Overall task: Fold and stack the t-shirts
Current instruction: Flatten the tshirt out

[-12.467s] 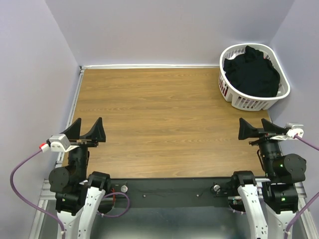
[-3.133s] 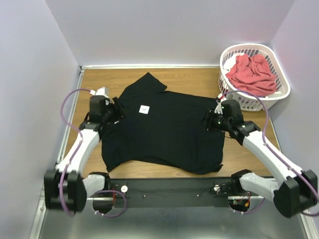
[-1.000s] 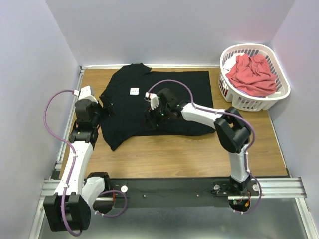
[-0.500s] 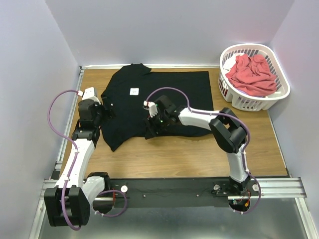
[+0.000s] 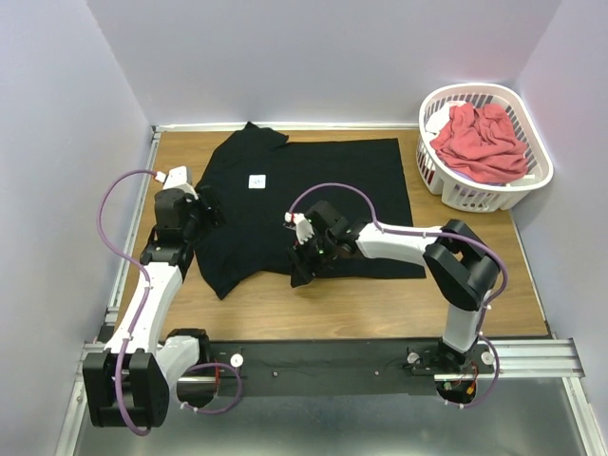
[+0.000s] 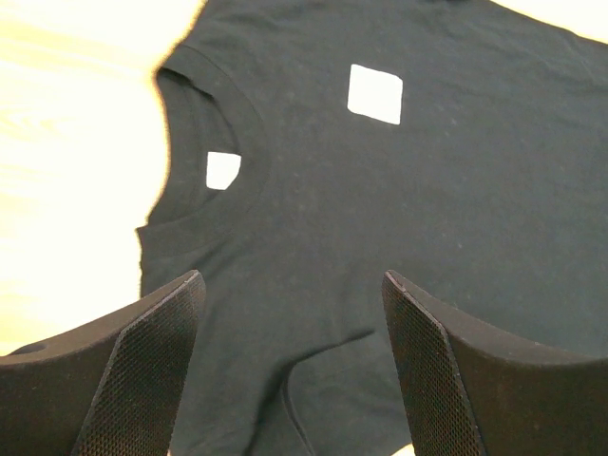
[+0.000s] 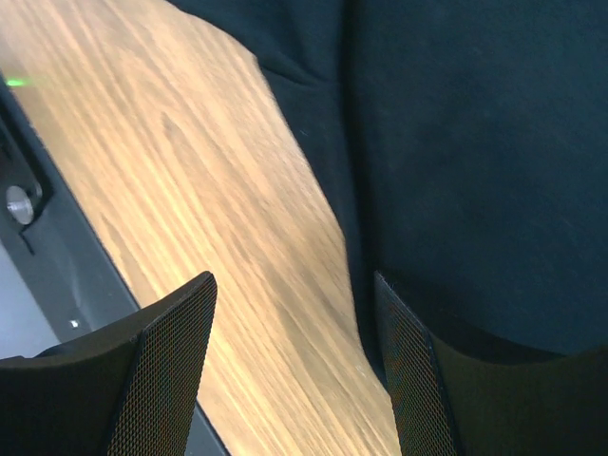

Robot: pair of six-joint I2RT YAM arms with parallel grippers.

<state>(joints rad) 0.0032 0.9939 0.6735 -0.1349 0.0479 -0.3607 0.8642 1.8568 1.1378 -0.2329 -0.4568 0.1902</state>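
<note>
The black t-shirt lies spread on the wooden table, with its small white square neck tag facing up. My left gripper is open and empty over the shirt's left edge. In the left wrist view it hovers over the cloth just below the collar. My right gripper is open and empty at the shirt's near side edge. In the right wrist view it straddles the side edge and bare wood. The coral-red t-shirt lies crumpled in the basket.
The white slotted laundry basket stands at the back right corner. Bare wooden table runs between the shirt and the black rail at the near edge. Purple walls close in the back and both sides.
My right gripper has moved down and in from the near right corner, and the black shirt, earlier in the basket, now lies spread on the table. My left gripper has moved across and down, over the shirt's left edge.
</note>
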